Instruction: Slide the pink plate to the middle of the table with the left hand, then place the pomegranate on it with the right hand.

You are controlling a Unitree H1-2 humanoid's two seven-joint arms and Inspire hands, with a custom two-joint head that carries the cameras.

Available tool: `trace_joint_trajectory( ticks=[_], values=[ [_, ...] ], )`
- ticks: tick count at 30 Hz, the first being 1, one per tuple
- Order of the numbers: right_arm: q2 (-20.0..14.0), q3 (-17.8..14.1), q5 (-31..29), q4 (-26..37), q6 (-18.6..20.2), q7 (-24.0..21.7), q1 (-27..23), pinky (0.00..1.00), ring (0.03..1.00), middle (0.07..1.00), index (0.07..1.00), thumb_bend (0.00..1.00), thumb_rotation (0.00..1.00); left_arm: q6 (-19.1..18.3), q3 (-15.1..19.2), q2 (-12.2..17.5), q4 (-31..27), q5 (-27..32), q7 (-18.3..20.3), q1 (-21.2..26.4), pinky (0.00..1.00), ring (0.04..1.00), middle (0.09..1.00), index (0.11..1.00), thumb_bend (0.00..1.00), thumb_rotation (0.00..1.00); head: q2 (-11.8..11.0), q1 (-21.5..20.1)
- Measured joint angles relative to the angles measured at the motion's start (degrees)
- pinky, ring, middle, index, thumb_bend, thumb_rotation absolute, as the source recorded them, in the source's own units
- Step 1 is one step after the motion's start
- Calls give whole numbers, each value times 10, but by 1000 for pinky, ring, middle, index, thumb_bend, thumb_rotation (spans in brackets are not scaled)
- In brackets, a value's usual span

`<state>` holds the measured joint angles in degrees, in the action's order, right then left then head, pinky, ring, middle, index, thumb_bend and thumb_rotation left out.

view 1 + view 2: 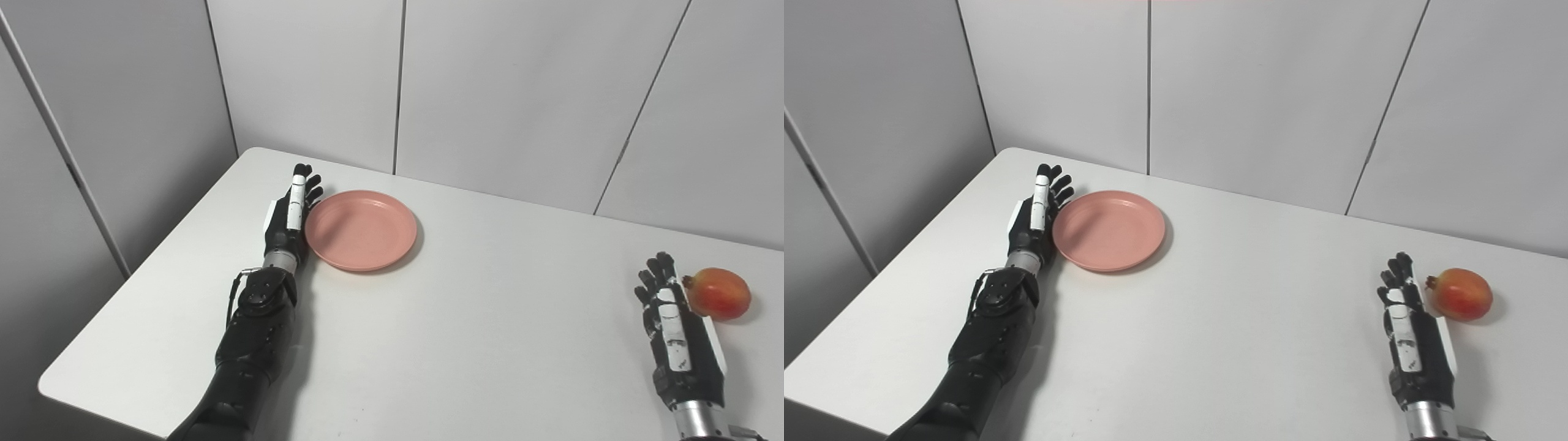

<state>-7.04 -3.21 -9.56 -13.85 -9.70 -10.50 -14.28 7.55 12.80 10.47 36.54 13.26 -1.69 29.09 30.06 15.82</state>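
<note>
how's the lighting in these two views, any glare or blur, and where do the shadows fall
Left eye view: soft even light, no glare, sharp; the plate casts a thin shadow along its right rim. Right eye view: the same; faint shadow right of the pomegranate, another on the table beside the left arm.

No legible text, label, brand, number or sign on any surface.
</note>
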Motion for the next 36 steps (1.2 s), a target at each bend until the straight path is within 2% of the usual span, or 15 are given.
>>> trace_joint_trajectory(
  ticks=[10,18,36],
  values=[
    [0,1,2,4,1,1,3,1000,1000,1000,1000,615,891,-8,-25,-15,-29,-11,2,-6,914,919,923,917,703,1000,3,-4],
    [0,1,1,7,2,1,5,1000,1000,1000,1000,624,881,-37,-45,-19,-50,-29,2,-15,916,921,926,919,703,1000,5,-4],
    [0,1,4,7,2,1,5,1000,1000,1000,1000,644,893,-44,-70,-32,-59,-61,4,-16,937,937,944,935,691,1000,7,-2]
  ],
)
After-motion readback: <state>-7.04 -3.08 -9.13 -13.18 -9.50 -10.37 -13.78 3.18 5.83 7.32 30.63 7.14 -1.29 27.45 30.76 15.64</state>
